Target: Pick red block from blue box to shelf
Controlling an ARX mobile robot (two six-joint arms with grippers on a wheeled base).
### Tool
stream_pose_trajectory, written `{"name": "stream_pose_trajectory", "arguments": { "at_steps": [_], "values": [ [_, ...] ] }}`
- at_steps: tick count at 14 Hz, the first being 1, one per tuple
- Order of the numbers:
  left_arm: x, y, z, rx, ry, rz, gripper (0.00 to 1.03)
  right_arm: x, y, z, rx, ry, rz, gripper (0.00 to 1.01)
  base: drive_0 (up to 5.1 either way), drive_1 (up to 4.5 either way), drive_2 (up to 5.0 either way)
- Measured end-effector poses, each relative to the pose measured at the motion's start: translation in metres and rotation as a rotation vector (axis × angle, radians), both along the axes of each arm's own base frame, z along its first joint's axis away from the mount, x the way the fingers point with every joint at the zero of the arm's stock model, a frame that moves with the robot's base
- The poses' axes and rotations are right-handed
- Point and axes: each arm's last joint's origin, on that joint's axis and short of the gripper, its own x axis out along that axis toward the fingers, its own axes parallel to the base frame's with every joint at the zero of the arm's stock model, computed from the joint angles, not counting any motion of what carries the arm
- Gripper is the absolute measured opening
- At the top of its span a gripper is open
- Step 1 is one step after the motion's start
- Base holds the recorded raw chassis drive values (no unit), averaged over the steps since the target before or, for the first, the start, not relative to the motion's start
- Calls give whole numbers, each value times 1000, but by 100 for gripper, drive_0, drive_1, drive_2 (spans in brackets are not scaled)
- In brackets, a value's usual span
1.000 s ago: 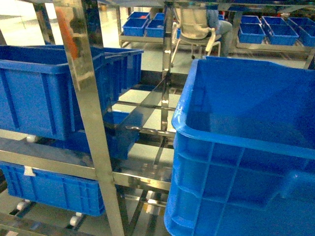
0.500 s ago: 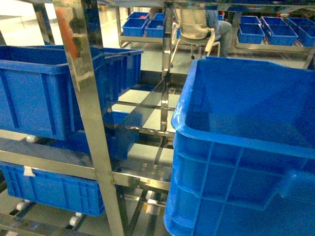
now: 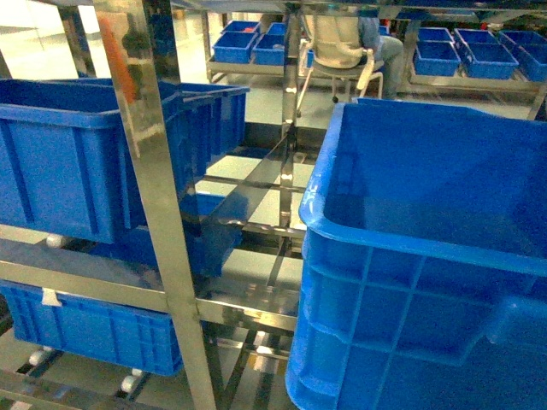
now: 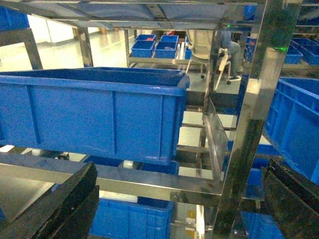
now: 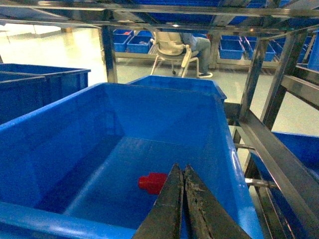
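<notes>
The red block [image 5: 152,182] lies on its side on the floor of the blue box [image 5: 60,134], toward the near wall, with its stud pointing left. The right end effector [image 5: 182,199] hangs just above the box's near rim with its two fingers pressed together and nothing between them; their tips sit just right of the block and, from the right wrist view, do not appear to touch it. The left end effector [image 4: 164,209] has its fingers [image 4: 60,204] spread wide apart at the bottom corners of its own view, facing the shelf [image 4: 249,124]. A dark blue crate [image 4: 94,112] rests on a shelf rail ahead of it. Beyond the shelf a person sits on a chair [image 5: 172,47].
</notes>
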Motion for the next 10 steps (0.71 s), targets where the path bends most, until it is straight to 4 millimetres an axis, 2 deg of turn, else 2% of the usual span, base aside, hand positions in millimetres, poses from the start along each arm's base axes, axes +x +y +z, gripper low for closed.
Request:
{"name": "stream_pose_trajectory", "arguments": {
  "at_steps": [10],
  "values": [
    [0,0,0,0,0,0,98,-15,0,-22,0,-8,0,1,0,0,0]
  ]
}}
